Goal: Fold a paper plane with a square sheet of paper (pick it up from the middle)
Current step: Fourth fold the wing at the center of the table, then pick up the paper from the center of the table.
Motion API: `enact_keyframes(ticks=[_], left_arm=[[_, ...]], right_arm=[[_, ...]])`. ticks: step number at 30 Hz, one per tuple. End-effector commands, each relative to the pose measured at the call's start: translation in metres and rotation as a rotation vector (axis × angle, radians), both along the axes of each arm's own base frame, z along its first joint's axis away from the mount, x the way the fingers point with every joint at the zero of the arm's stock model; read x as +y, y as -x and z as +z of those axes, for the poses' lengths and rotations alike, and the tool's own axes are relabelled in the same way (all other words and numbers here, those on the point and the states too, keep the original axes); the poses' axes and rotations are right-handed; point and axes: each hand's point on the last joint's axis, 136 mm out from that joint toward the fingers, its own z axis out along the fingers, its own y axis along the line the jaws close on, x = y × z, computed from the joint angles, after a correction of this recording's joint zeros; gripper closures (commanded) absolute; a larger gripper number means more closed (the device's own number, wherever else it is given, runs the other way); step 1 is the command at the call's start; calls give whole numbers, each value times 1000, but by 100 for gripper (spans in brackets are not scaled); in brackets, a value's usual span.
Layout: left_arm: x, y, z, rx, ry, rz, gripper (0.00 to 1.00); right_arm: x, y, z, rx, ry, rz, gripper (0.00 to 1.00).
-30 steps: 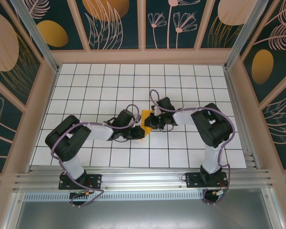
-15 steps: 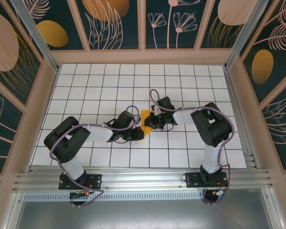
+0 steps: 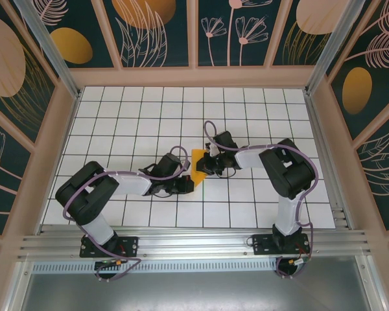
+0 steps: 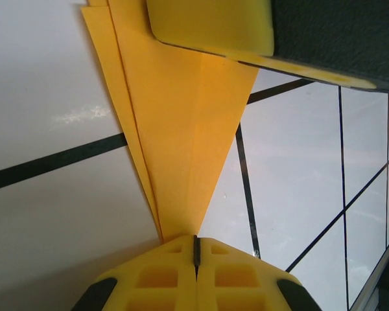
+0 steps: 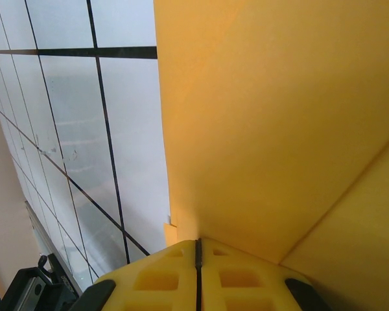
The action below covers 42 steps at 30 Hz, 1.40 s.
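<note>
Left hand (image 4: pixel 196 243), right hand (image 5: pixel 198 245) pinched shut on paper (image 4: pixel 181 129), facing each other.

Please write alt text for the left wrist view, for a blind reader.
The left gripper is shut on the pointed tip of the folded paper. The paper widens upward over the white tiled table, where another yellow pad covers its far end.

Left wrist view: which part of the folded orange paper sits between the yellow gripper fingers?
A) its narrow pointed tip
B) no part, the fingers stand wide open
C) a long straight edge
A: the folded paper narrows to a point that ends in the seam of the left gripper, shut on it.
</note>
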Motion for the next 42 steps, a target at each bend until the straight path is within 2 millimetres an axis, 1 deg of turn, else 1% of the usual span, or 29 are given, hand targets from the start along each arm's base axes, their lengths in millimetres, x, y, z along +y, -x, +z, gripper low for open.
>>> enact_keyframes(ticks=[1,5,7,9,11,12,14,18,20,22,24,26,30,31,37,42], left_arm=[[18,37,-23,140,-90,-33,94],[22,37,-24,133,-112,-26,94],[24,34,-21,118,-123,-21,93],[20,27,-12,82,-115,-14,93],[14,14,5,27,-92,3,90],[12,8,12,2,-85,13,88],[10,-10,30,-62,-71,50,84],[15,-38,57,-147,-33,139,73],[21,-51,65,-174,-20,186,62],[27,-64,70,-198,-15,226,56],[31,-76,78,-229,-3,260,51],[34,-86,84,-257,9,289,42],[39,-100,85,-282,1,326,29],[40,-103,83,-283,-4,337,25],[42,-111,83,-287,27,365,13],[44,-112,81,-288,26,368,7]], right_arm=[[-43,1,-64,52,243,-105,92],[-44,1,-64,53,244,-105,92],[-43,1,-62,50,239,-104,92],[-42,0,-59,48,233,-102,92],[-38,-2,-50,35,211,-97,91],[-36,-4,-44,23,194,-95,90],[-29,-11,-24,-19,153,-91,87],[-19,-29,23,-119,88,-108,79],[-22,-38,43,-172,86,-152,68],[-29,-41,52,-206,96,-201,56],[-41,-44,54,-221,135,-255,49],[-53,-45,52,-236,185,-300,47],[-63,-44,46,-236,227,-333,46],[-73,-51,44,-227,232,-365,46],[-74,-55,31,-191,230,-364,52],[-59,-57,22,-167,197,-300,60]])
